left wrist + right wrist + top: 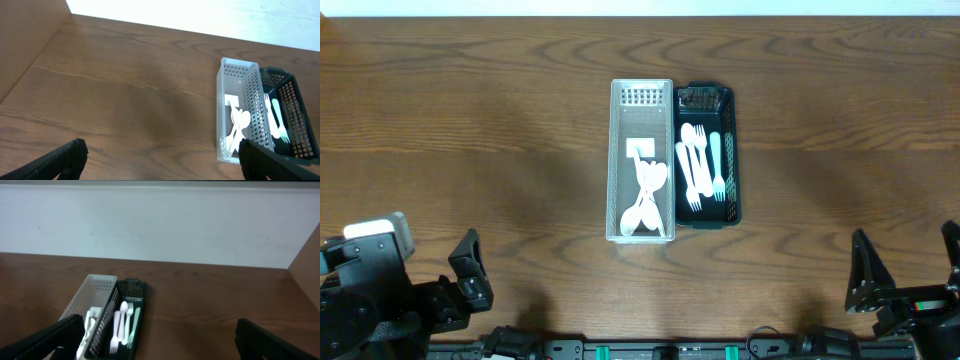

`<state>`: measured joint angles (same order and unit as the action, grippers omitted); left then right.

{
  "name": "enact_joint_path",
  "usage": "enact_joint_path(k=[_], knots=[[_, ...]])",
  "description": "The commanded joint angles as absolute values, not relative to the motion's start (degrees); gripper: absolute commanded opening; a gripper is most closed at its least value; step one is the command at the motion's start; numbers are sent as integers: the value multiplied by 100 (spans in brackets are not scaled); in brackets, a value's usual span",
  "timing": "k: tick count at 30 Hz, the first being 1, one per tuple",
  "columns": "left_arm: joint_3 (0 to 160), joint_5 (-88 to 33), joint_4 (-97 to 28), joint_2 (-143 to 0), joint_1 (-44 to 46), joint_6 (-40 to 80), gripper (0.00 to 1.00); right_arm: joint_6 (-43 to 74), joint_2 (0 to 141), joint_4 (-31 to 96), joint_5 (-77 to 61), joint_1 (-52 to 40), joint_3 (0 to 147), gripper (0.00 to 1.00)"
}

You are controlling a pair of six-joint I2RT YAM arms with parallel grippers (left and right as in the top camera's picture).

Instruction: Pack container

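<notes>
Currently, my left fingers and right fingers are spread and empty, while the white bin and black bin lie side by side mid-counter, long axes pointing away from me, white on the left.

Soft, even indoor light falls from above. In the overhead view the white bin is sharp and bright, with only a thin shadow at its base. Broad, faint shadows darken the table left of the bin. In the left wrist view the wall beyond the bin is washed out almost to white. The right wrist view is dimmer and softer, and the bin looks slightly blurred and grainy.
</notes>
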<state>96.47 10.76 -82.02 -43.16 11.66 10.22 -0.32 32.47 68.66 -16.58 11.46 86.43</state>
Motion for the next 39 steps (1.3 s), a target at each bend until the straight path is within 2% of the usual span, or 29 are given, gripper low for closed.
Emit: enact_joint_path(k=[1, 8, 27, 31, 39], knots=[[9673, 1164, -8189, -4303, 1142, 952, 98, 237, 3223, 6882, -1699, 1194, 8624, 99], [9673, 1164, -8189, -4303, 1142, 952, 98, 1295, 3223, 6882, -1697, 1192, 8624, 99], [9673, 1166, -8189, -4303, 1142, 952, 98, 1087, 3122, 6932, -539, 1194, 8361, 99], [9673, 1164, -8189, -4303, 1142, 952, 98, 611, 2563, 6394, -534, 1205, 7540, 99], [9673, 1164, -8189, -4303, 1142, 952, 98, 611, 926, 5454, -558, 1203, 5225, 99]])
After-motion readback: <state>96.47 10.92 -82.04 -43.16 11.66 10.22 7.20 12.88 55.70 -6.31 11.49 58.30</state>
